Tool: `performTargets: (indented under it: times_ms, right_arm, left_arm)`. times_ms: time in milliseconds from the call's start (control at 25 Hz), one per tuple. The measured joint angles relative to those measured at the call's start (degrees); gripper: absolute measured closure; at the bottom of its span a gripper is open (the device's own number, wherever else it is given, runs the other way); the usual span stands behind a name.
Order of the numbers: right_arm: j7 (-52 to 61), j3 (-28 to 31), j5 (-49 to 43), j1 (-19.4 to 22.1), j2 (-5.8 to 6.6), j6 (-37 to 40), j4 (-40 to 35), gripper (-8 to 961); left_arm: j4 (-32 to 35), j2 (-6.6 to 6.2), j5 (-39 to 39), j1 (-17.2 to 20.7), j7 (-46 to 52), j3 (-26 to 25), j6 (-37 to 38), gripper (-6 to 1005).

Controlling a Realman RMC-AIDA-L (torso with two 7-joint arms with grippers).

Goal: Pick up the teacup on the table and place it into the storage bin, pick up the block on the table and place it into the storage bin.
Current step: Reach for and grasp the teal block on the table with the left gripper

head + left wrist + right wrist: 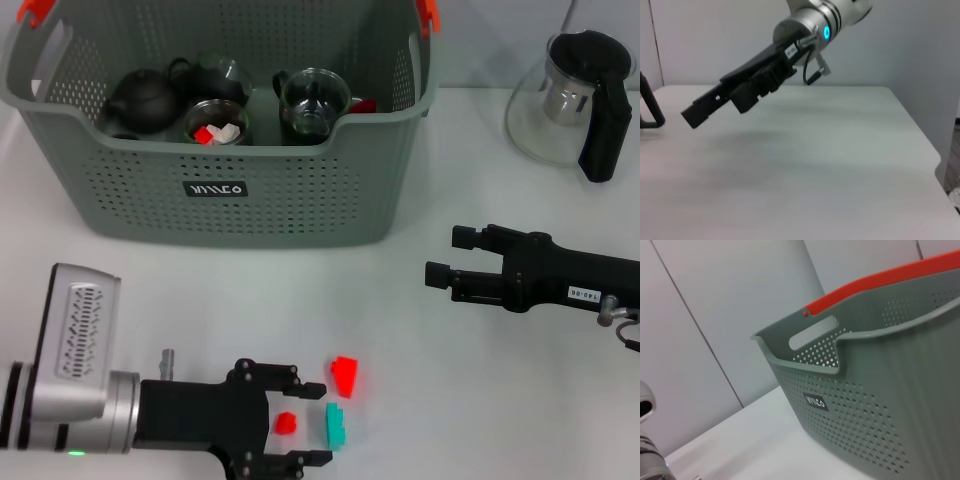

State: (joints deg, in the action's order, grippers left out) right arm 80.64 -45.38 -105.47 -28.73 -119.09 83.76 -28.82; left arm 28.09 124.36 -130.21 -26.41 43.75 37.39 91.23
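White tabletop below grey storage bin [250, 215]: left gripper [290, 420] partly open, empty, straddling small red block [286, 423], risks nudging teal block [335, 425]; right gripper [445, 257] empty, fully open.

Big grey perforated storage bin [150, 215] at the far left of the table, upright, orange-red clips on the rim, black label on the near wall; glass teacups [312, 103] already sitting inside; three small blocks near, right of centre: red block [345, 376], smaller red one [286, 423], teal one [335, 424].
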Motion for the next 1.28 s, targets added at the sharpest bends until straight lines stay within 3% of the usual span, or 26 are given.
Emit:
performTargets:
  times_ms: [1280]
  right_arm:
    - [-0.14, 0.03, -0.09, 0.24, 0.19, 0.00, 0.00, 27]
  left_arm:
    - [-5.02, 0.16, 0.26, -2.77, -0.07, 0.92, -6.45, 413]
